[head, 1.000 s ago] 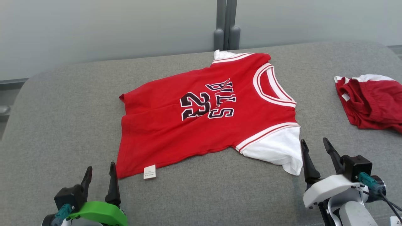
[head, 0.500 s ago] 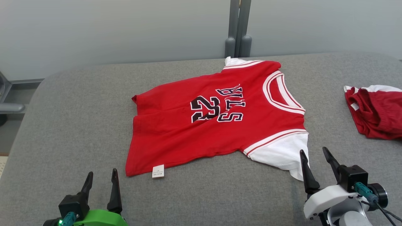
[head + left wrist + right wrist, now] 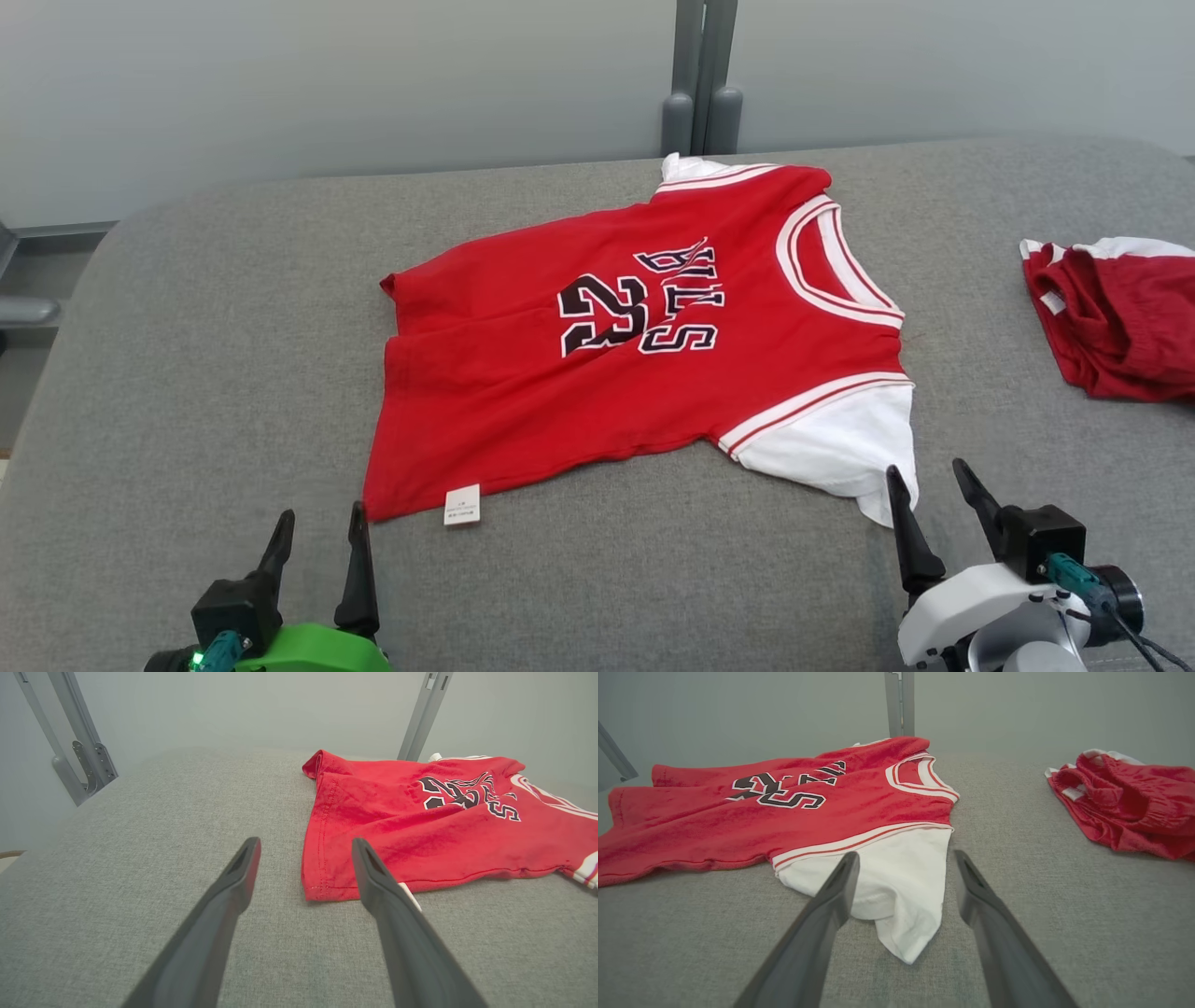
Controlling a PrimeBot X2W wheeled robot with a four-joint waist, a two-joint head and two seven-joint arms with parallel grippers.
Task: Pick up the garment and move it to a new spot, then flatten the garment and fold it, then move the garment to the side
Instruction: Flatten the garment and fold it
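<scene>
1. Head view: the red jersey (image 3: 635,345) lies face up, nearly flat on the grey padded surface (image 3: 187,373), neck toward the robot's right
2. Left gripper (image 3: 322,511), fingers wide apart and empty, points at the near hem corner (image 3: 378,495); right gripper (image 3: 925,467), equally wide and empty, frames the white sleeve (image 3: 831,448)
3. Likely reason: one arm at each end lets both pinch and lift the cloth evenly
4. Another red garment (image 3: 1111,317) lies well apart on the right, clear of the work

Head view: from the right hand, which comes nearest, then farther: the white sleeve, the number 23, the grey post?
1. Sleeve, just left of the right hand.
2. Number 23, farther back-left.
3. Post, far back, centre.
</scene>
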